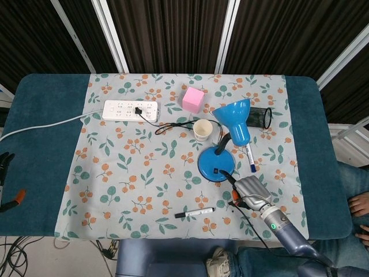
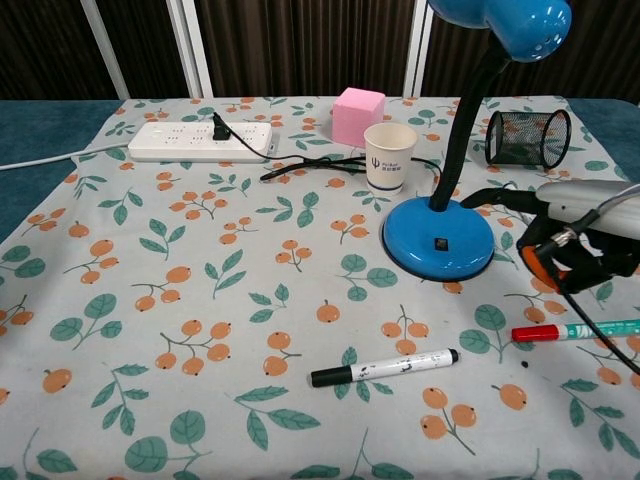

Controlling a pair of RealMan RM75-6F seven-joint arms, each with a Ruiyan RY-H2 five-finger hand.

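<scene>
Right hand (image 1: 249,191) above red-capped marker (image 2: 575,330) near table's front edge, beside blue desk lamp (image 1: 222,156); fingers apart, holding nothing. Left hand (image 1: 4,164) beyond left edge, grip unclear.
</scene>
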